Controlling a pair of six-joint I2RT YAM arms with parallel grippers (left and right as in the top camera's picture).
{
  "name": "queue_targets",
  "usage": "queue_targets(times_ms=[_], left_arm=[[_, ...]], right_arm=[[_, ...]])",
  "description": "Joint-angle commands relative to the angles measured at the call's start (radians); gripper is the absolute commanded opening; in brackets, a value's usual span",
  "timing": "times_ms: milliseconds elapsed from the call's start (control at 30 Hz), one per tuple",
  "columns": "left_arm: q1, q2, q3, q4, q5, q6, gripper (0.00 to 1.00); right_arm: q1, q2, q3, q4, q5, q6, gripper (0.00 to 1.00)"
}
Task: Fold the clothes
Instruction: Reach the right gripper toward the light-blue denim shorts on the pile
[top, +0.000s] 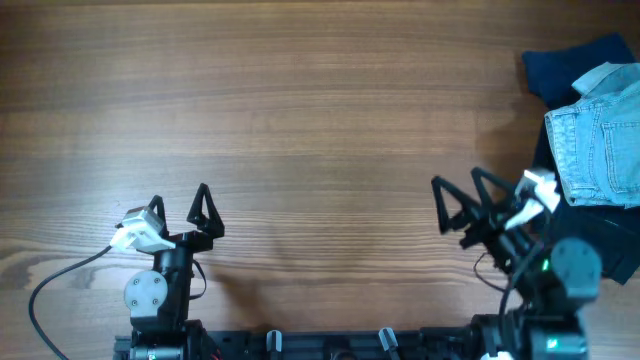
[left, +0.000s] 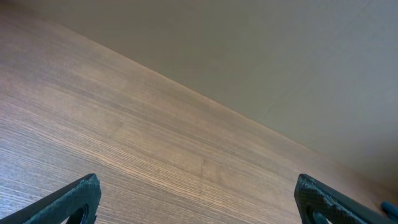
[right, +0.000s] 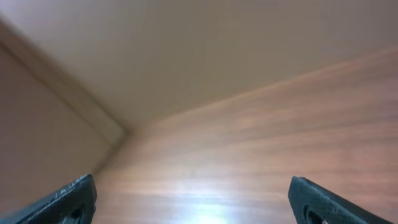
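Both claws spread and empty; denim shorts at the counter's right edge.
The left claw (top: 180, 203) and the right claw (top: 458, 188) sit near the front of the wooden counter (top: 300, 110), fingers wide apart, gripping nothing. The light blue denim shorts (top: 603, 135) lie crumpled on a dark navy fabric pile (top: 562, 68) at the far right, clear of the right claw's fingers.

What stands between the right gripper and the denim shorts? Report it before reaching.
Nothing visible does. The open right gripper sits beside the denim shorts, with only bare table between them. The shorts lie on a dark navy fabric pile, which is underneath them, not in the way.
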Motion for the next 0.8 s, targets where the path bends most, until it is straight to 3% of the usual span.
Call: queue_targets(times_ms=[0,200,433,533,633,767], left_arm=[[-0.006,-0.002,-0.006,-0.002,0.005,0.023,1.00],[-0.006,-0.002,-0.006,-0.002,0.005,0.023,1.00],[-0.006,-0.002,-0.006,-0.002,0.005,0.023,1.00],[-0.006,-0.002,-0.006,-0.002,0.005,0.023,1.00],[-0.006,-0.002,-0.006,-0.002,0.005,0.023,1.00],[-0.006,-0.002,-0.006,-0.002,0.005,0.023,1.00]], right_arm=[[-0.004,0.224,0.247,-0.145,0.142,-0.137,1.00],[-0.004,0.561,0.662,-0.507,0.357,-0.226,0.99],[-0.003,0.903,1.034,-0.838,0.875,-0.394,1.00],[-0.004,0.984,1.083,-0.822,0.910,-0.413,1.00],[-0.006,1.019,1.083,-0.791,0.932,-0.533,1.00],[-0.007,1.094,1.080,-0.790,1.090,-0.522,1.00]])
